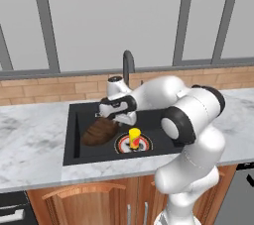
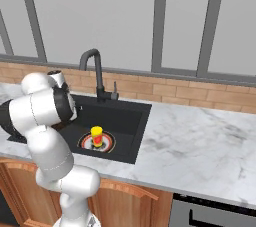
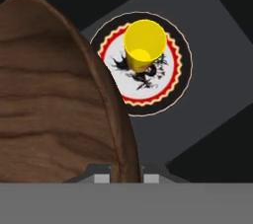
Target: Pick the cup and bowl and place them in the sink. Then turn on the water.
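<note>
While the cup [image 1: 134, 136] stood upright on a plate [image 3: 175, 77] in the sink [image 1: 74, 135], the bowl [image 1: 99, 132] hung tilted just beside it, its rim clenched by the pincer [image 1: 110, 117] over the basin's left part.

You see a white marble counter [image 1: 34, 142] carrying the black sink [image 1: 74, 135], where the yellow cup [image 1: 134, 137] stands upright on the red-ringed plate [image 1: 144, 144].

Even, bright, flat rendered lighting, no glare, faint soft shading inside the black sink [image 1: 74, 135], low resolution with slight softness, wooden bowl [image 3: 54, 99] sharp up close, no edge distortion
</note>
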